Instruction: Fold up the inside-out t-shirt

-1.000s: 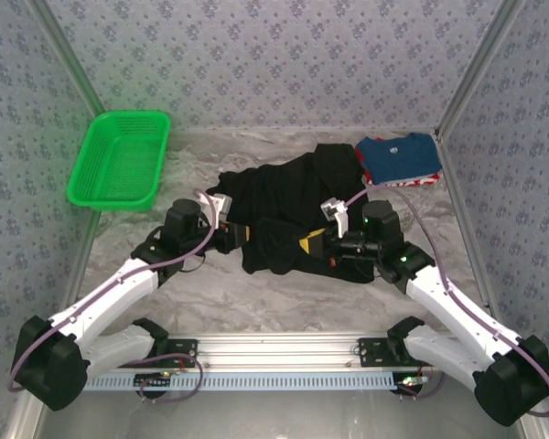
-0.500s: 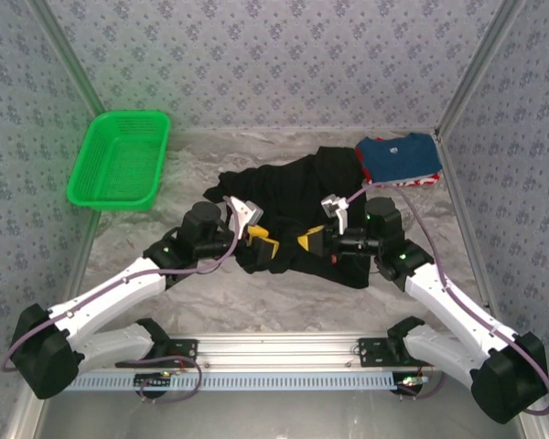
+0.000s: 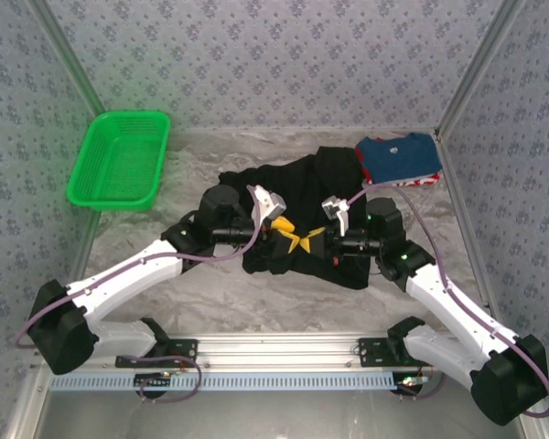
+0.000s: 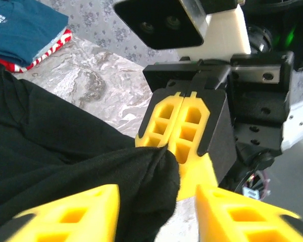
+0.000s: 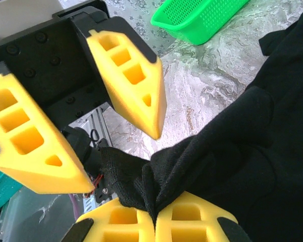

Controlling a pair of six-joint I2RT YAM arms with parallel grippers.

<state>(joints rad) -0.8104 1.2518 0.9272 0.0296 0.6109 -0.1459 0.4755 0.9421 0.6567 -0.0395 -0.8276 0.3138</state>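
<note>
**Black shirt bunched mid-desk, one edge pinched by one of two meeting claws**

The inside-out t-shirt (image 3: pixel 297 187) lies crumpled in the centre of the overhead frame. It is a plain black heap with no flat panel laid out, spreading from centre-left up toward the upper right. In the left wrist view its fabric (image 4: pixel 50 146) fills the lower left in soft ridges and ends in a rounded bunch. In the right wrist view the cloth (image 5: pixel 252 151) covers the right side and narrows to a thin corner at lower centre.

The right claw (image 5: pixel 154 214) is closed on that corner, its yellow fingers pressed together with the cloth caught between them. The left claw (image 4: pixel 156 201) stands open, its fingers straddling the bunch, tip to tip with the right claw (image 4: pixel 167 146). From above, the left claw (image 3: pixel 288 229) and the right claw (image 3: pixel 307 241) meet over the shirt above its lower edge, which stays in view below them.

A folded blue shirt (image 3: pixel 398 157) with red trim sits at upper right, just beside the black cloth. A green basket (image 3: pixel 128 117) stands well apart at upper left on the marbled desk (image 3: pixel 256 293).
</note>
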